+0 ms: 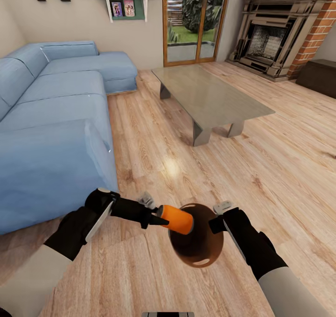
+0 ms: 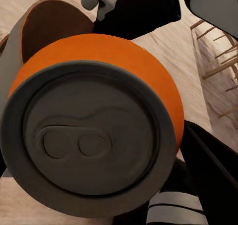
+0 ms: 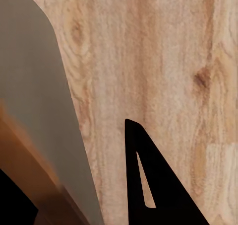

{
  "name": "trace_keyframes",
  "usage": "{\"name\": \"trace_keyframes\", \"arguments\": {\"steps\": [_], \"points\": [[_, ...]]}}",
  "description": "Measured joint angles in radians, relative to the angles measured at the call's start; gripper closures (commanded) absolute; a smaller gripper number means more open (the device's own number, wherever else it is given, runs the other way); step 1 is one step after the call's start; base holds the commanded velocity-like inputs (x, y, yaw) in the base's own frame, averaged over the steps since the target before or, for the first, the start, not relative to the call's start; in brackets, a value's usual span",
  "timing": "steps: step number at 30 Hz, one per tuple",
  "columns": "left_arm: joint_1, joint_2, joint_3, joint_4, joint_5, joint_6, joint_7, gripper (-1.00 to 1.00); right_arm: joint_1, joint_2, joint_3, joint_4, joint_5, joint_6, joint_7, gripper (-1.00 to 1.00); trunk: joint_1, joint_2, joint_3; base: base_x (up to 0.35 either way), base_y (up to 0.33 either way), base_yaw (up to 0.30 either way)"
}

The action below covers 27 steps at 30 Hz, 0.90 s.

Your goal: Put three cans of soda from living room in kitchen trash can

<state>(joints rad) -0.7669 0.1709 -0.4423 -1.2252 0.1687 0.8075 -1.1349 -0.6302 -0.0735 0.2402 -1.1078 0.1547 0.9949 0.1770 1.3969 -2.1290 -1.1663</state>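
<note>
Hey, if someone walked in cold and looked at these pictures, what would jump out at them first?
The bright orange soda can, lying sideways in the left hand right over the brown mouth of the trash can, which the right hand holds at its rim. Beyond that, the big blue sofa along the left and the glass coffee table mid-floor, with a brick fireplace at the far right.

Bright, even daylight in the head view, source looks like the glass door [image 1: 196, 20] behind the coffee table [image 1: 212, 97]. Soft glare patch on the wood floor [image 1: 172, 167] in front of the table. Faint shadow under the table. Wide-angle stretch at the edges. Wrist views close-up, soft, slightly blurred.
</note>
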Motion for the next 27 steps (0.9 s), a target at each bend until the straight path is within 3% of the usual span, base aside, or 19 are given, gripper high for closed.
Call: {"name": "trace_keyframes", "arguments": {"steps": [2, 6, 9, 10, 11, 14, 15, 17, 20, 21, 23, 24, 27], "points": [[0.0, -0.011, -0.014, 0.0, 0.0, 0.015, 0.027, 1.0, 0.0, 0.002, 0.001, 0.0, -0.003, 0.0, 0.0, 1.0, 0.0, 0.0, 0.0, 0.0, 0.0, 0.0], [0.0, -0.043, -0.076, 0.002, -0.002, 0.044, 0.122, 1.0, 0.0, 0.009, 0.003, -0.001, -0.005, 0.001, 0.001, 1.0, 0.0, 0.0, 0.0, 0.0, 0.0, 0.0], [0.0, -0.054, -0.095, 0.005, -0.003, 0.053, 0.196, 1.0, 0.0, 0.011, 0.003, -0.001, -0.002, 0.001, 0.0, 1.0, 0.0, 0.0, 0.0, 0.0, 0.0, 0.0], [0.0, -0.061, -0.106, 0.005, 0.027, 0.08, 0.257, 1.0, 0.0, 0.012, 0.003, -0.002, 0.012, 0.0, -0.001, 1.0, 0.0, 0.0, 0.0, 0.0, 0.0, 0.0], [0.0, -0.063, -0.11, 0.005, 0.031, 0.083, 0.269, 1.0, 0.0, 0.013, 0.003, -0.002, 0.02, 0.0, -0.001, 1.0, 0.0, 0.0, 0.0, 0.0, 0.0, 0.0], [0.0, -0.079, -0.149, 0.006, 0.015, 0.081, 0.318, 1.0, 0.0, 0.018, 0.008, -0.002, 0.032, 0.0, -0.001, 1.0, 0.0, 0.0, 0.0, 0.0, 0.0, 0.0], [0.0, -0.09, -0.175, 0.008, 0.005, 0.081, 0.358, 1.0, 0.0, 0.02, 0.014, 0.0, 0.07, 0.0, -0.005, 1.0, 0.0, 0.0, 0.0, 0.0, 0.0, 0.0], [0.0, -0.109, -0.208, 0.01, -0.008, 0.081, 0.425, 1.0, 0.0, 0.022, 0.021, 0.005, 0.053, 0.003, -0.052, 1.0, 0.0, 0.0, 0.0, 0.0, 0.0, 0.0], [0.0, -0.137, -0.233, 0.01, 0.014, 0.105, 0.497, 1.0, 0.0, 0.023, 0.026, 0.013, 0.052, 0.002, -0.039, 1.0, 0.0, 0.0, 0.0, 0.0, 0.0, 0.0], [0.0, -0.141, -0.24, 0.01, 0.021, 0.111, 0.51, 1.0, 0.0, 0.023, 0.026, 0.02, 0.06, 0.001, -0.01, 1.0, 0.0, 0.0, 0.0, 0.0, 0.0, 0.0], [0.0, -0.15, -0.258, 0.009, 0.023, 0.12, 0.536, 1.0, 0.0, 0.024, 0.028, 0.035, 0.007, 0.005, 0.002, 1.0, 0.0, 0.0, 0.0, 0.0, 0.0, 0.0], [0.0, -0.152, -0.263, 0.009, 0.02, 0.121, 0.542, 1.0, 0.0, 0.024, 0.029, 0.035, 0.003, 0.004, 0.001, 1.0, 0.0, 0.0, 0.0, 0.0, 0.0, 0.0], [0.0, -0.164, -0.282, 0.01, 0.019, 0.126, 0.57, 1.0, 0.0, 0.026, 0.03, -0.001, 0.039, 0.002, -0.001, 1.0, 0.0, 0.0, 0.0, 0.0, 0.0, 0.0]]}}
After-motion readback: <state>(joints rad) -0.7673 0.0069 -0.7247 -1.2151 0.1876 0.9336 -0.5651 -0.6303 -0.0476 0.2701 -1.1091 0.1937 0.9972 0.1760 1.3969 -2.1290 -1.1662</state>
